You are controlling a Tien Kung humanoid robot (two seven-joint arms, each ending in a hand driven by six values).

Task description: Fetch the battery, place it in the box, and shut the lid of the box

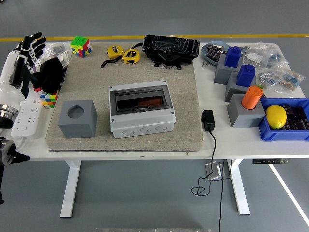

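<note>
Left robot hand (28, 48) hovers over the worktop's (212, 140) left edge, fingers spread, holding nothing. A reddish battery (147, 102) seems to lie inside the grey box (141, 112), lid apparently down, so the job looks finished; stay still next.
</note>
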